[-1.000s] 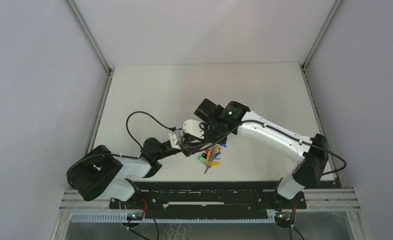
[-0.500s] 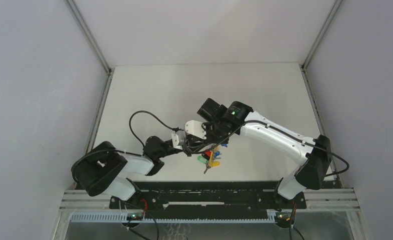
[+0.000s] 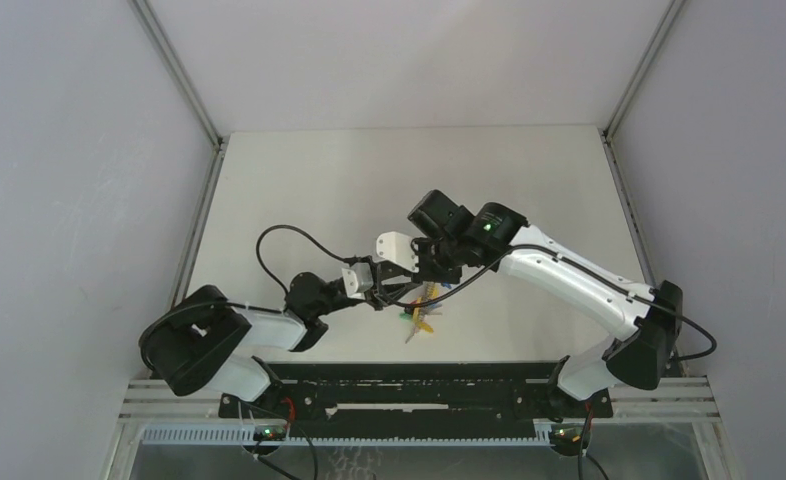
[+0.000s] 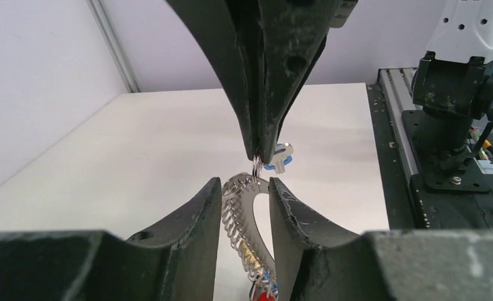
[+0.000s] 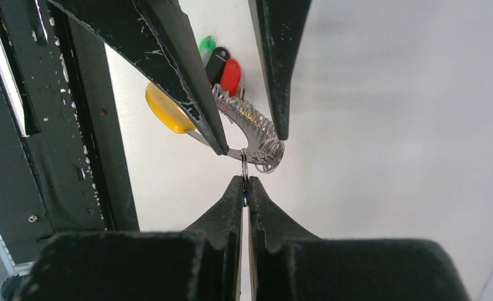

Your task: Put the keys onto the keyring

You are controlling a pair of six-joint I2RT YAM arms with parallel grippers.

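**Item: keyring (image 5: pixel 251 128).** Held between the two fingers of the left claw (image 4: pixel 245 183), which is clamped across it, one finger against each side. The keyring's top end stands just past the fingertips and the rest hangs down between the fingers. In the top view it sits over the near middle of the worktop (image 3: pixel 319 180), where the two claws meet tip to tip.

**Item: blue key (image 4: pixel 280 158).** Held at the tip of the right claw (image 5: pixel 244 182), whose fingers are pressed together on the key's small ring (image 5: pixel 244 169). The small ring touches the keyring's top end. Whether it is already threaded on cannot be told. The blue head shows just beside the right claw's tip in the left wrist view.

**Appearance, keyring.** Grey metal. It is a flat curved band with a tight wire coil running along one edge, and the two together form a narrow loop. A yellow key with a metal blade shows at the lower end, partly hidden behind a left claw finger.

**Appearance, other keys.** A red head (image 5: pixel 230 75), a black head (image 5: pixel 217 63) and a green head (image 5: pixel 206 45) are bunched together at the keyring's lower end, beyond the left claw's fingers. Their blades are too small to make out.
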